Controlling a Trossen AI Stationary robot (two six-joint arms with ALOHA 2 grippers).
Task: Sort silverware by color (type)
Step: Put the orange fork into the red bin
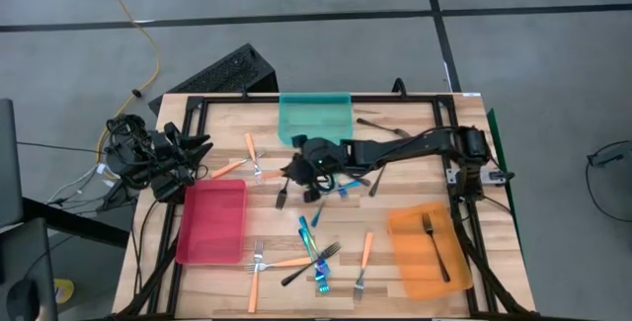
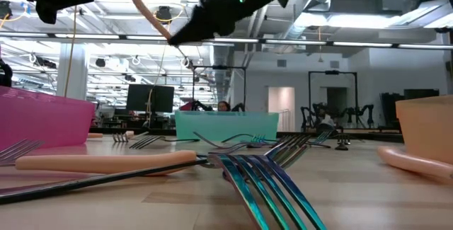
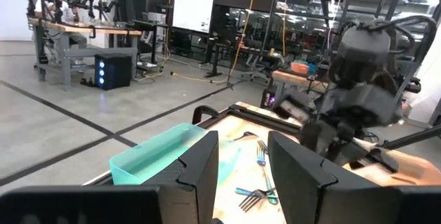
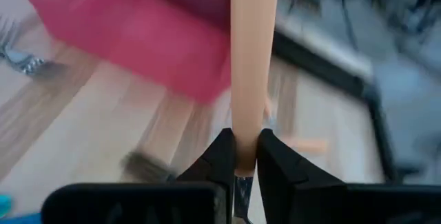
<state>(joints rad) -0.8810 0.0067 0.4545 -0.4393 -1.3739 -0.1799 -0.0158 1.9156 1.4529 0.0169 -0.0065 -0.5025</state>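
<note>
**A:** What has the right gripper (image 4: 240,156) got?

**B:** Its fingers are pinched on the orange-handled fork (image 4: 252,52). The right wrist view shows the peach-orange handle running straight out from between them, over the red tray (image 4: 131,34).

**A:** And from table height?

**B:** There the same fork hangs tilted in the air, well above the wood. From above, the gripper sits mid-table, just in front of the teal tray (image 1: 316,119).

**A:** The left gripper (image 3: 242,172)?

**B:** Its fingers stand apart, holding nothing; it waits at the table's left edge.

**A:** The other forks?

**B:** Scattered orange-handled, blue and dark ones lie on the table (image 1: 227,272), and one dark fork (image 1: 435,246) lies in the orange tray (image 1: 405,262).
</note>
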